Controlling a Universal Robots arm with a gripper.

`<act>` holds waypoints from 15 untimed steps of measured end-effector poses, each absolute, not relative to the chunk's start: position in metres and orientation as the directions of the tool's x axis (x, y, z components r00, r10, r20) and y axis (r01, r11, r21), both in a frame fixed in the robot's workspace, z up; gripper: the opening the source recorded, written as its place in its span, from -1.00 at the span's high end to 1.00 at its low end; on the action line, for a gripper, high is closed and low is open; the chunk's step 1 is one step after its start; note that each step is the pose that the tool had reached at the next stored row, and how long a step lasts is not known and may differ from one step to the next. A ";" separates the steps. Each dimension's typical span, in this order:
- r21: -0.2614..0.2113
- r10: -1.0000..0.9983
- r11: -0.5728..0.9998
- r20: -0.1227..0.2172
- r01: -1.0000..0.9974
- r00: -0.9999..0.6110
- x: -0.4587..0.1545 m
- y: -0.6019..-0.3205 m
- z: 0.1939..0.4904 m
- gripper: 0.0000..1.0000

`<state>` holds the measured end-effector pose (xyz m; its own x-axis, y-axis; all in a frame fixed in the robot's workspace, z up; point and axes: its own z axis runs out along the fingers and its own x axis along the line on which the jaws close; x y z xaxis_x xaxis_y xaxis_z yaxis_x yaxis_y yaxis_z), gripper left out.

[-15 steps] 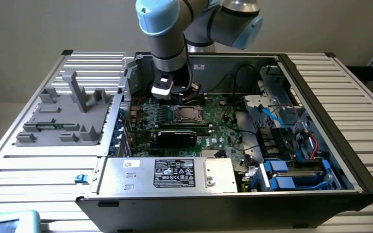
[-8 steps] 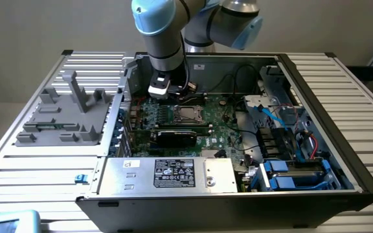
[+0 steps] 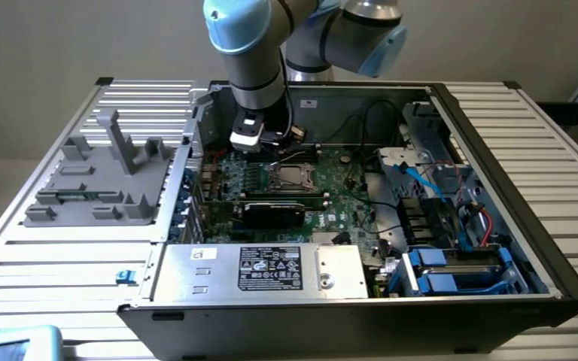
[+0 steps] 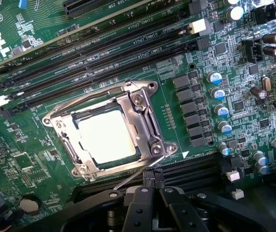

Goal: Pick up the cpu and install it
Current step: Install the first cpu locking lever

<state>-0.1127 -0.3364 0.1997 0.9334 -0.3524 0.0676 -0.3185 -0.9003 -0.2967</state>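
Hangs over board (image 4: 12, 140) with claw (image 4: 154, 186) shut, just beside socket (image 4: 153, 126) seating cpu (image 4: 106, 135) under frame (image 4: 137, 102).

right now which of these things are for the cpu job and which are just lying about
For the job:
cpu, seated in its socket
socket frame
gripper, shut, by the socket's edge

Just lying about:
graphics card
power supply
grey tray, outside the case
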 end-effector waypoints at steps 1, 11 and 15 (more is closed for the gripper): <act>-0.297 -0.352 -0.900 0.069 -0.318 0.933 -0.113 -0.336 0.200 0.77; -0.302 -0.354 -0.899 0.074 -0.317 0.932 -0.113 -0.336 0.199 0.77; -0.304 -0.355 -0.898 0.073 -0.318 0.932 -0.113 -0.336 0.198 0.77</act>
<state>-0.1126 -0.3359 0.1984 0.9320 -0.3548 0.0735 -0.3180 -0.8981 -0.3038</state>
